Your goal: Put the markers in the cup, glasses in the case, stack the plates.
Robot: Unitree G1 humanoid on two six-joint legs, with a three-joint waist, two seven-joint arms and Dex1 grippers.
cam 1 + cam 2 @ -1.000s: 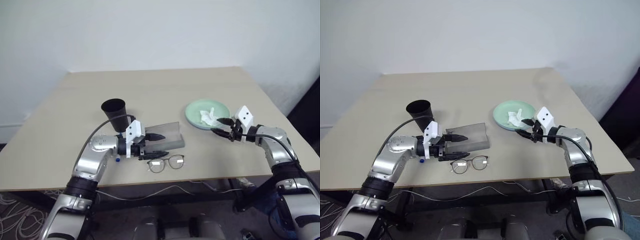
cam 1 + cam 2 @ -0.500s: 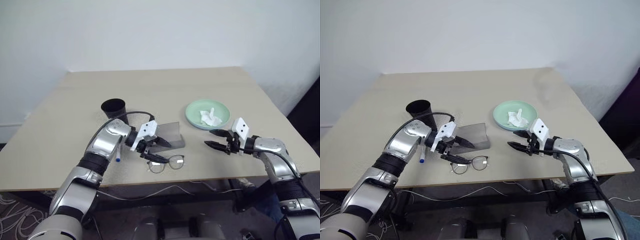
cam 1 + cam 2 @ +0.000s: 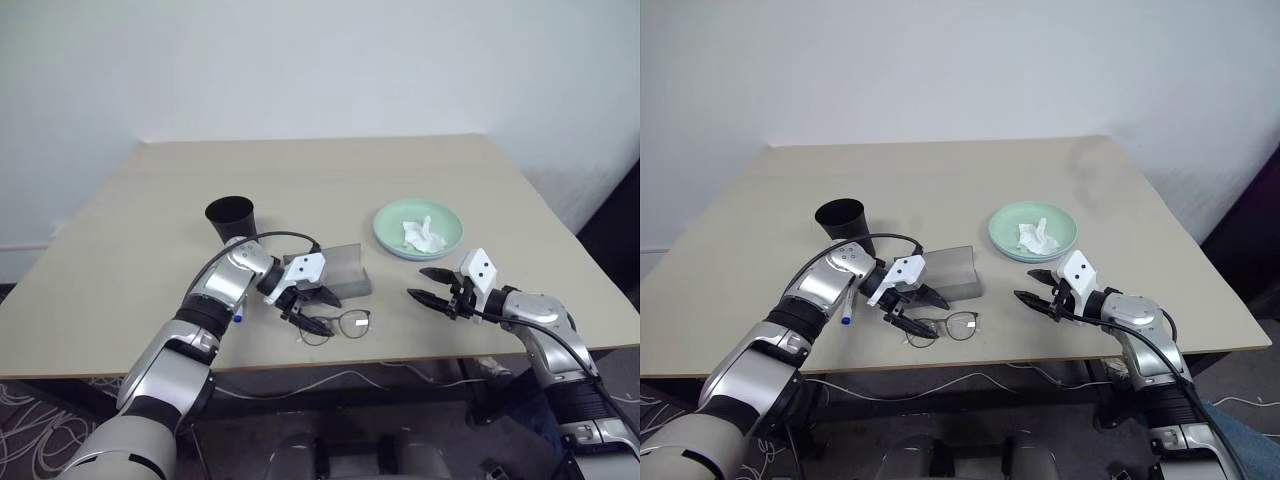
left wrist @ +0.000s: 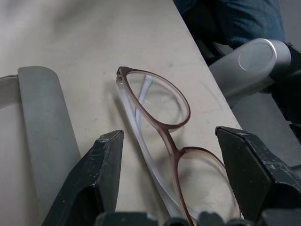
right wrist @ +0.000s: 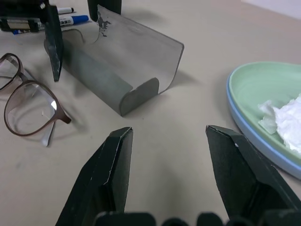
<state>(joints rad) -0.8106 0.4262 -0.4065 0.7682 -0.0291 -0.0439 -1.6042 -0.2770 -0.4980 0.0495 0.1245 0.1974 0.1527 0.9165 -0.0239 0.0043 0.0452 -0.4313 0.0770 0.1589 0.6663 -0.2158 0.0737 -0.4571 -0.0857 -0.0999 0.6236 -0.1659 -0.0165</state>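
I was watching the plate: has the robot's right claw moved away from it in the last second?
Yes. The right gripper has drawn back from the green plate toward the table's near edge, hovering open.

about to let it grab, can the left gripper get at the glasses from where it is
Probably yes. The left gripper stands open directly over the glasses, a finger on either side of the frame, nothing between. The case lies just beside them, apart.
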